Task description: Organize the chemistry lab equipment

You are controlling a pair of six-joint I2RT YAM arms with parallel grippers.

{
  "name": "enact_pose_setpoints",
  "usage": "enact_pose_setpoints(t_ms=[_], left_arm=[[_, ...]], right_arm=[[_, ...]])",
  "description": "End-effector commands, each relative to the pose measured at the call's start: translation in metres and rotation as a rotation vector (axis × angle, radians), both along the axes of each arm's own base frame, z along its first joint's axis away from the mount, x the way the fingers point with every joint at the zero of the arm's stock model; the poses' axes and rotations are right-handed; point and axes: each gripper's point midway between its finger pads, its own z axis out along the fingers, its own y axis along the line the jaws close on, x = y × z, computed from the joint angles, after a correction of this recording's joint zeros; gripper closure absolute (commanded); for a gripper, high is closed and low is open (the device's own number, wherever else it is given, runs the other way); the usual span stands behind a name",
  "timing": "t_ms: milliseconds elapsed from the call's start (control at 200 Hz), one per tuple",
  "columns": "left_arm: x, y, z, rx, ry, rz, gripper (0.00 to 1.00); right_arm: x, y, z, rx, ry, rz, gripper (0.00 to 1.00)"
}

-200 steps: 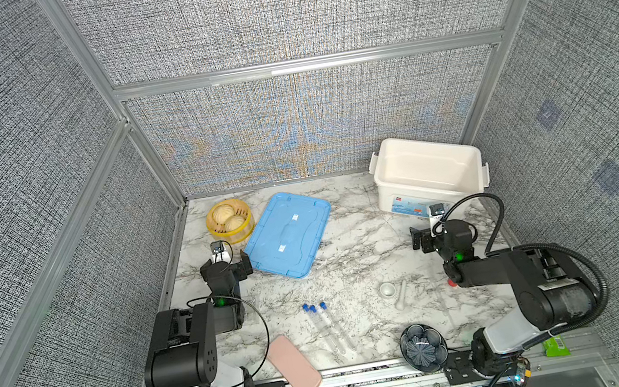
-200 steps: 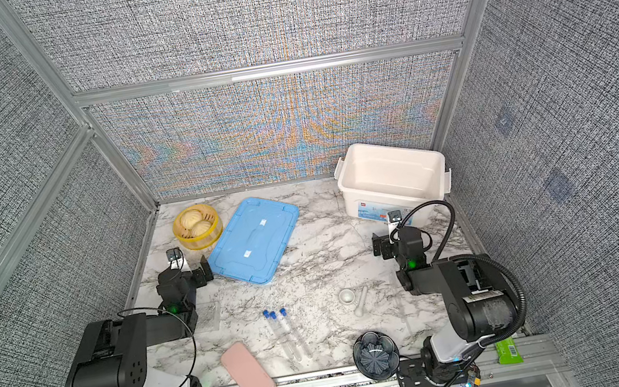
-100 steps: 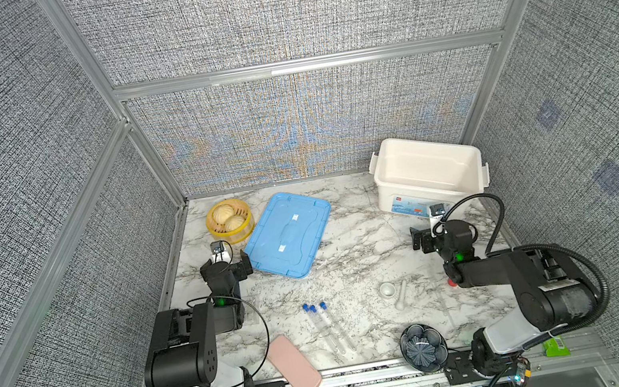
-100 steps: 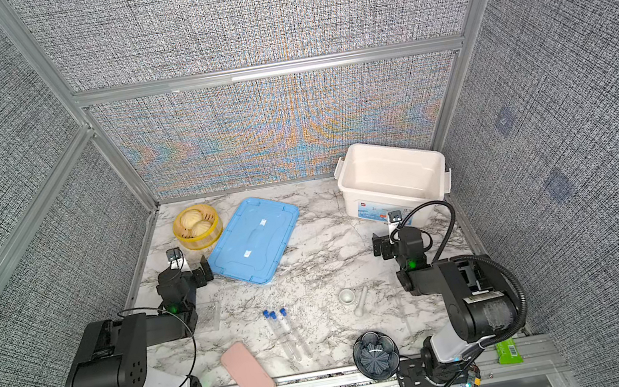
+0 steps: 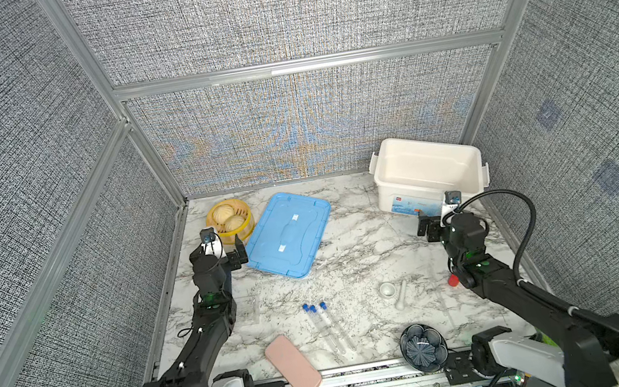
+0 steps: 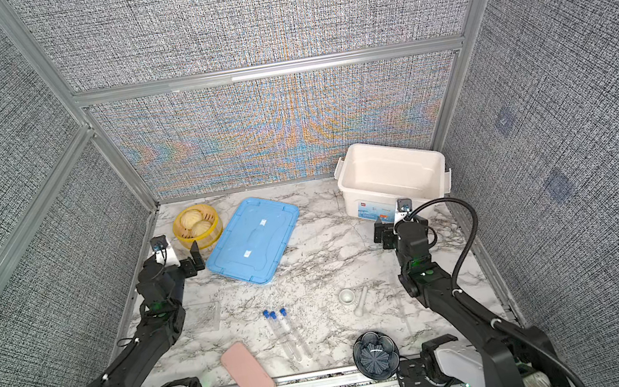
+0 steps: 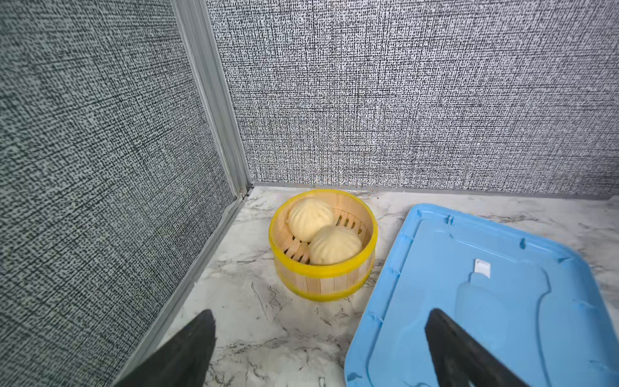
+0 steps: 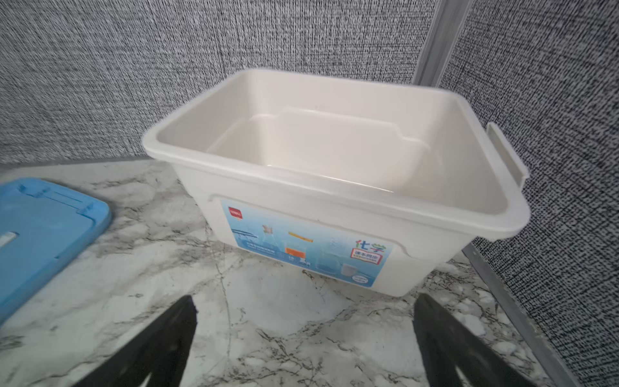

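Lying flat at table's 6 o'clock: three blue-capped tubes (image 5: 327, 326); clear rack (image 5: 248, 309) toward 9; white mortar (image 5: 387, 288), pestle (image 5: 401, 295) beside it, toward 4.

In both top views the black jointed left arm (image 5: 212, 336) reaches forward from its base at the near edge, wrist raised, its black two-fingered left gripper (image 5: 226, 254) pointing toward the far side with jaws spread wide. The black jointed right arm (image 5: 526, 295) mirrors it, its black two-fingered right gripper (image 5: 436, 220) likewise gaping and aimed forward.
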Motion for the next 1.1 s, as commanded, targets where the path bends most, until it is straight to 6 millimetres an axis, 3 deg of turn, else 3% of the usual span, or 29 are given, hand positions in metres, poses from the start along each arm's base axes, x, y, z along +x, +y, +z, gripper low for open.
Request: enact_pose_setpoints(t_ms=[0, 150, 250, 365, 400, 605, 800, 1095], left_arm=[[-0.024, 0.011, -0.035, -0.069, 0.206, 0.084, 0.01], [-0.039, -0.008, -0.038, -0.149, 0.161, -0.006, 0.01], [-0.046, -0.027, -0.041, -0.174, 0.172, -0.108, 0.01], [-0.050, -0.029, -0.041, -0.193, 0.162, -0.113, 0.01], [-0.051, -0.030, -0.040, -0.193, 0.159, -0.117, 0.01], [-0.050, -0.038, -0.039, -0.191, 0.133, -0.146, 0.01], [-0.046, -0.042, -0.041, -0.188, 0.152, -0.168, 0.01], [-0.044, -0.043, -0.042, -0.189, 0.165, -0.172, 0.01]], right_arm=[[-0.020, -0.013, -0.002, -0.016, 0.089, -0.104, 0.01], [-0.012, 0.018, 0.030, 0.042, 0.101, 0.062, 0.01], [0.002, 0.038, 0.038, 0.074, 0.166, 0.150, 0.01], [0.021, 0.056, 0.038, 0.101, 0.262, 0.204, 0.01], [0.030, 0.062, 0.047, 0.113, 0.266, 0.219, 0.01], [0.075, 0.094, 0.034, 0.164, 0.393, 0.302, 0.01], [0.112, 0.109, 0.018, 0.175, 0.523, 0.311, 0.01], [0.138, 0.118, -0.004, 0.124, 0.691, 0.320, 0.01]])
